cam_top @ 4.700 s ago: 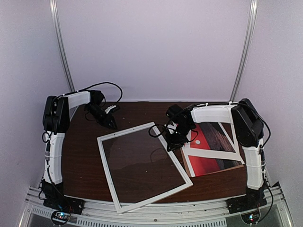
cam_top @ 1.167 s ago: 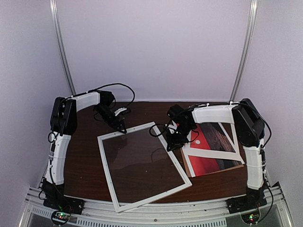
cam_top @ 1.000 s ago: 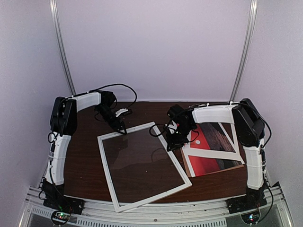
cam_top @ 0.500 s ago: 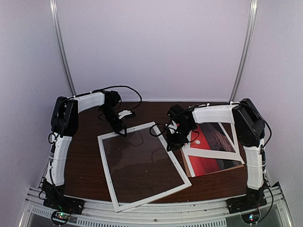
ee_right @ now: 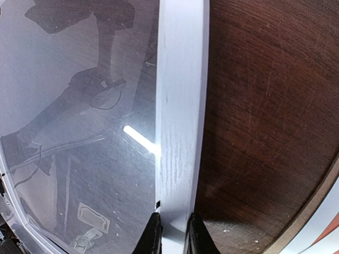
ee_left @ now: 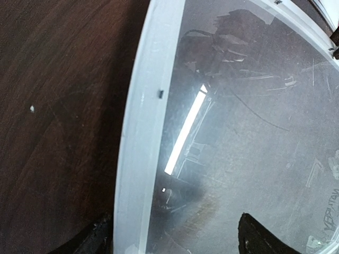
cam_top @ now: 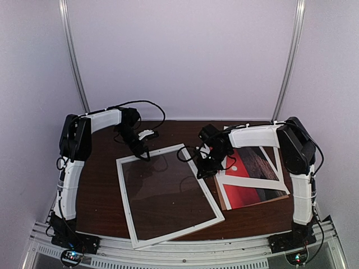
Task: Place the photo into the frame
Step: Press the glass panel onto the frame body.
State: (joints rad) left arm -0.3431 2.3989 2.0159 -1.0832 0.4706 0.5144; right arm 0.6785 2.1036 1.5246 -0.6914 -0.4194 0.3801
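Everything here sits around the frame [cam_top: 125, 204], a thin white rectangle lying flat and skewed on the dark wooden table [cam_top: 101, 190], with a clear pane [cam_top: 168, 193] filling it and mirroring the arms above.

Near the middle of the frame's far rail, the left gripper [cam_top: 141, 150] comes down from the left arm's reach. In its wrist view the white rail [ee_left: 137, 132] runs up the middle, and the two dark fingertips [ee_left: 98, 241] stand wide apart on either side of it: one out over the bare wood, the other over the pane. They hold nothing, and I cannot tell whether they touch the rail.

Across the frame, at the upper stretch of its right rail, the right gripper [cam_top: 203, 170] sits low. Its wrist view shows the rail [ee_right: 180, 106] passing straight between the fingertips [ee_right: 153, 235], which stand narrow and pinch the rail from both sides, pane on one side and wood on the other.

Just beyond the frame's right side lies the photo [cam_top: 241, 196], flat on the table, its red sky showing. It is outside the frame, close beside the right rail. A white paper mat [cam_top: 255, 182] lies tilted on top of the photo, its wide strips crossing the red. The right arm's forearm passes above the photo's far edge.
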